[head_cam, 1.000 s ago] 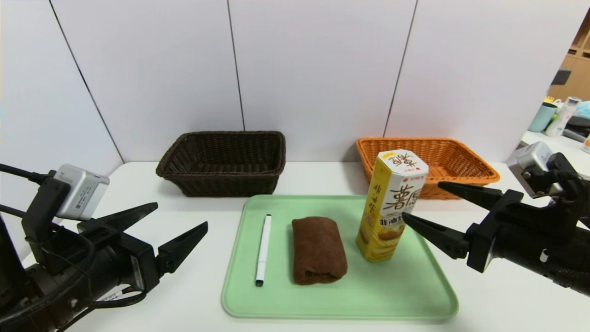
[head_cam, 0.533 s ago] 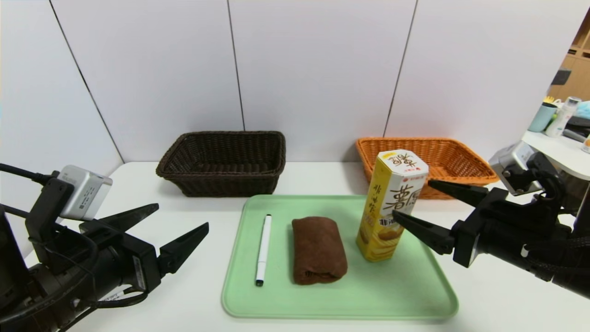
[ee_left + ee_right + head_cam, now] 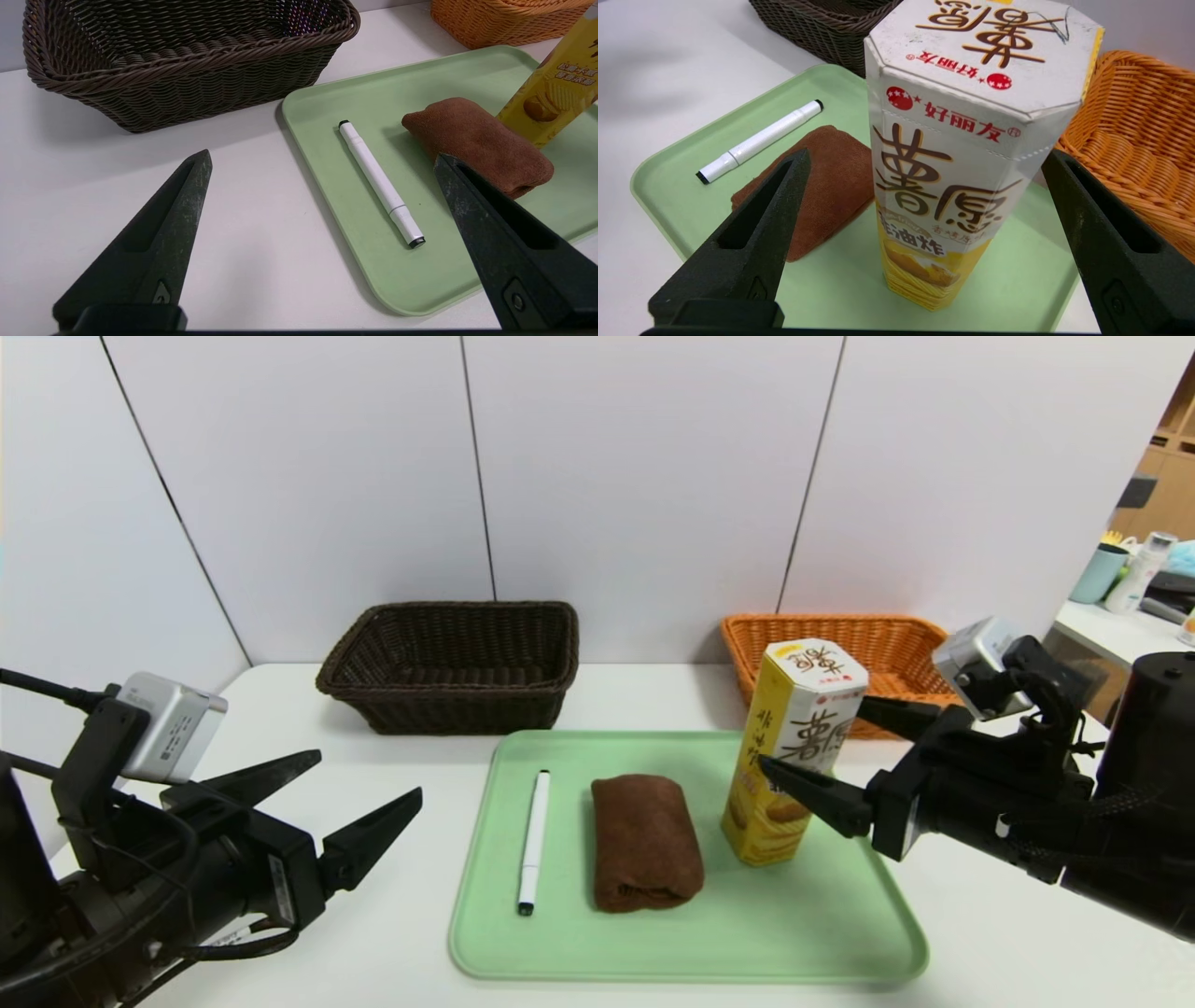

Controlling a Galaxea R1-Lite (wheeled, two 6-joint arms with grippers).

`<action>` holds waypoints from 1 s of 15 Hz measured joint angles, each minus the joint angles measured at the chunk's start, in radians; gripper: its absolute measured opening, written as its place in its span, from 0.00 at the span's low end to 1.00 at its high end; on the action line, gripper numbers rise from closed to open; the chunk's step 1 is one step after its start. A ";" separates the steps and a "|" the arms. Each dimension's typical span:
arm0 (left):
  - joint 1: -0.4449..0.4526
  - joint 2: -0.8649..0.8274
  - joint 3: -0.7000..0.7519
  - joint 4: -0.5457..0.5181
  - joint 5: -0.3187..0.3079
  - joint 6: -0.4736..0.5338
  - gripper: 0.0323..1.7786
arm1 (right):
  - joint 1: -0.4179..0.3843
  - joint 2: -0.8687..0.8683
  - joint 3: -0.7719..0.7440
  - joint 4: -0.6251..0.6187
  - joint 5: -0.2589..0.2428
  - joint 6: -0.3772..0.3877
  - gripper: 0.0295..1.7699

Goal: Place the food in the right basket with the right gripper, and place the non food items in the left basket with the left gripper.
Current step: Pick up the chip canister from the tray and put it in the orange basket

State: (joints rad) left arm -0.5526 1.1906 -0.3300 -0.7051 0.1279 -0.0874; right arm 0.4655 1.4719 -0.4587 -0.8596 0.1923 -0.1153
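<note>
Squarely between the right pincer's (image 3: pixel 810 756) parted tips stands the snack box (image 3: pixel 794 756).

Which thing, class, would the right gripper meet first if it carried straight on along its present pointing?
Probably the snack box, upright between the right gripper's open jaws; exact remaining depth is unclear.

Green tray (image 3: pixel 747 933) below the right gripper (image 3: pixel 810 733) and reaching to its left, on a white table (image 3: pixel 373 943). White wall (image 3: pixel 644 476) behind the gripper. Well off to its right, a blue cup (image 3: pixel 1100 574) beside a white bottle (image 3: pixel 1139 577) on a counter (image 3: pixel 1088 620).
</note>
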 joint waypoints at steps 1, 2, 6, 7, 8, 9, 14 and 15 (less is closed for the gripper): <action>0.000 0.000 0.000 0.000 0.000 0.000 0.95 | 0.000 0.011 -0.001 -0.013 0.000 -0.001 0.96; 0.001 0.000 0.004 0.000 -0.001 0.000 0.95 | 0.000 0.020 -0.001 -0.025 0.001 0.000 0.96; 0.001 -0.003 0.012 -0.001 -0.001 0.003 0.95 | -0.001 0.057 0.010 -0.064 0.001 -0.011 0.96; 0.001 -0.006 0.014 0.000 -0.002 0.004 0.95 | 0.000 0.066 0.014 -0.082 0.001 -0.011 0.96; 0.001 -0.008 0.020 -0.001 -0.002 0.005 0.95 | 0.000 0.081 0.020 -0.110 0.001 -0.011 0.96; 0.001 -0.010 0.026 -0.001 -0.001 0.008 0.95 | 0.000 0.096 0.025 -0.140 0.002 -0.011 0.96; 0.001 -0.025 0.054 -0.001 -0.001 0.011 0.95 | -0.002 0.191 0.050 -0.270 0.002 -0.014 0.96; 0.001 -0.030 0.057 0.000 -0.001 0.011 0.95 | -0.003 0.209 0.052 -0.294 0.001 -0.014 0.96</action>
State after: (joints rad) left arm -0.5517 1.1606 -0.2726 -0.7051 0.1264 -0.0764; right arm 0.4621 1.6804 -0.4064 -1.1536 0.1938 -0.1294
